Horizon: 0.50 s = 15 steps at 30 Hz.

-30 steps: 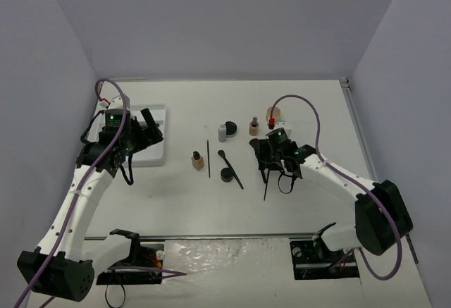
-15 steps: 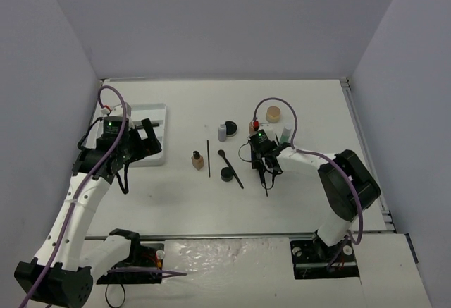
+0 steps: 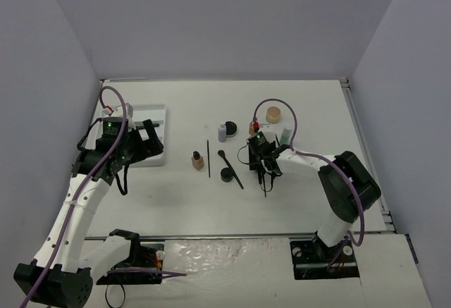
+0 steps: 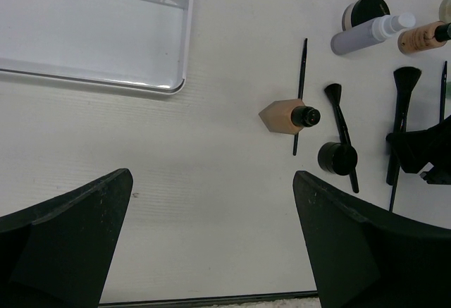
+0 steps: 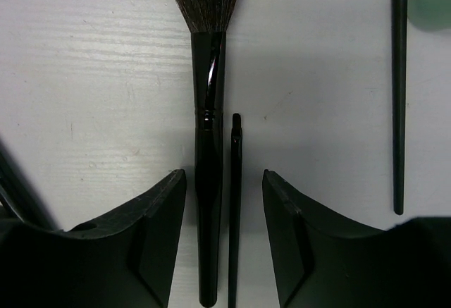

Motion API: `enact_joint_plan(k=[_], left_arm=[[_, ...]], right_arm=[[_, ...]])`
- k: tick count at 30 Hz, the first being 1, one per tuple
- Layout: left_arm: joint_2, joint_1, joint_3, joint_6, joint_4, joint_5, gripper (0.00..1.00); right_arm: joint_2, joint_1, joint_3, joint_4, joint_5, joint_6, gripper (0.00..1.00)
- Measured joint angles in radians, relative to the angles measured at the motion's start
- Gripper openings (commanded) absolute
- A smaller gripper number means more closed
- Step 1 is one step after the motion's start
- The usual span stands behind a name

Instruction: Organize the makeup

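**A:** Between the fingers of the right gripper (image 5: 222,177) lie two things on the worktop (image 5: 84,75): the handle of the fan brush (image 5: 208,132) and, just beside it, a thin black pencil (image 5: 235,209). The jaws stand apart, and neither finger seems to touch either one.

**B:** And a second ago?

**A:** That arm already had its gripper over these brushes, only higher. It has since come down over them, so I read this as lining up a pick.

**B:** Any worry?

**A:** Both handles sit in the same gap, so closing now might catch the pair or nudge one askew. A second pencil (image 5: 399,89) lies well outside the right finger.

**B:** The other arm?

**A:** The left gripper (image 4: 211,251) has hardly shifted. It is spread wide with nothing in it. The white tray (image 4: 99,33) lies beyond its left finger, and the beige bottle (image 4: 285,116) and a black pot (image 4: 337,157) lie beyond its right. No makeup is held yet, so the sorting looks barely begun.
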<state>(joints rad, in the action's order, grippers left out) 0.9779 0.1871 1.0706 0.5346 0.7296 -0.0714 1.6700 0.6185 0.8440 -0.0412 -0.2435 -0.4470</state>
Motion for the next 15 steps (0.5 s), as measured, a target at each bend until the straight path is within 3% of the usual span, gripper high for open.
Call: enact_joint_plan(k=[15], left_arm=[[0.003, 0.0, 0.0, 0.0, 0.0, -0.011, 0.97]], right_arm=[[-0.013, 0.025, 0.02, 0.069, -0.012, -0.005, 0.27]])
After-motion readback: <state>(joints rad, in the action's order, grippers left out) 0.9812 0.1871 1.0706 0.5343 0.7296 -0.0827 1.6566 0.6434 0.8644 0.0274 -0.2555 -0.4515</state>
